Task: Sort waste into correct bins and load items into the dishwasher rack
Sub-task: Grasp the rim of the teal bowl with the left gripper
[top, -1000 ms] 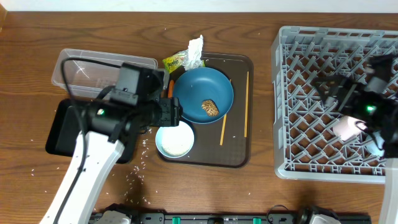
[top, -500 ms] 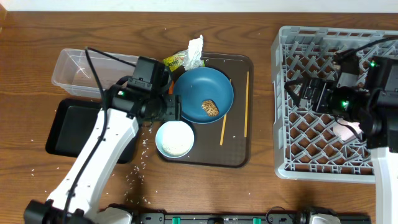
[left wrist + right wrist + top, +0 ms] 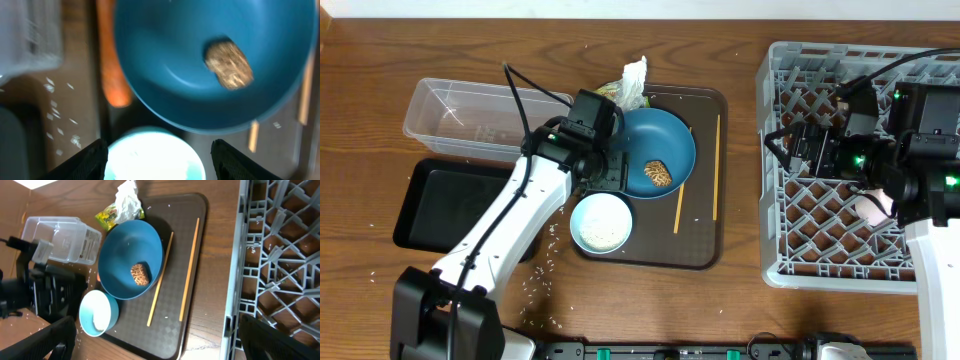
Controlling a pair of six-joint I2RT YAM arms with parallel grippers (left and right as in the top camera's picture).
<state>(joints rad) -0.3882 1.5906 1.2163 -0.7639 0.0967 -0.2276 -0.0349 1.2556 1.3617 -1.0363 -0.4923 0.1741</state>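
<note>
Blue dish point(image 3: 638, 140) w/ 1 brown lump point(image 3: 660, 174)

With my right gripper point(image 3: 155, 330) spread wide, I look down on the dark blue dish point(image 3: 125, 250) holding the brown food lump point(image 3: 140, 274), two chopsticks point(image 3: 189, 270) just right of it on the brown tray point(image 3: 190, 330), the white bowl point(image 3: 98, 312) beside the dish, tissue point(image 3: 126, 197) and wrapper point(image 3: 107, 216) at its far edge, and the rack point(image 3: 280, 255) at right.

Glossy dish point(image 3: 667, 133), clear smooth plastic tub point(image 3: 470, 128), grey plastic rack point(image 3: 772, 230), wood-grain table point(image 3: 420, 40).
</note>
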